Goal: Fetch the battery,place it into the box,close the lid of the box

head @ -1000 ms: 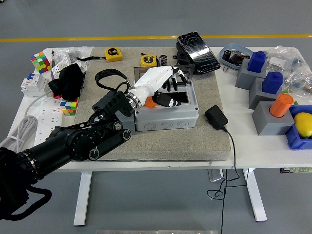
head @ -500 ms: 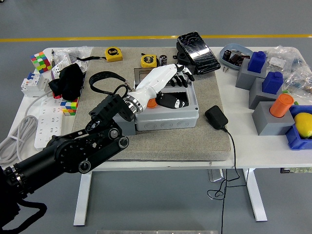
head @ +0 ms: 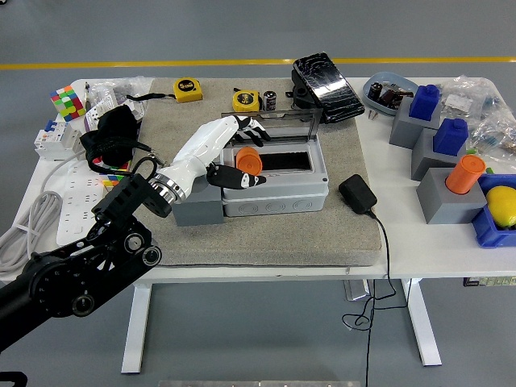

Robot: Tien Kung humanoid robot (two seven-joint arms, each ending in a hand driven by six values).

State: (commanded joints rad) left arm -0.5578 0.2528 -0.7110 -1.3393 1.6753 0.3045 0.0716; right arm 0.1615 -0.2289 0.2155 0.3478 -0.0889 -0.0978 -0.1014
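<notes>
Your left hand (head: 219, 149) sits at the frame's center-left, over the left end of the grey box (head: 274, 187) on the tan mat (head: 266, 230). Its fingers (head: 242, 125) are loosely spread and grip nothing, the thumb lying along the box's top. The orange peg (head: 249, 163) stands just right of the palm, at the left end of the box's dark opening. The clear lid (head: 282, 127) stands raised behind it on the worktop (head: 419, 242).
</notes>
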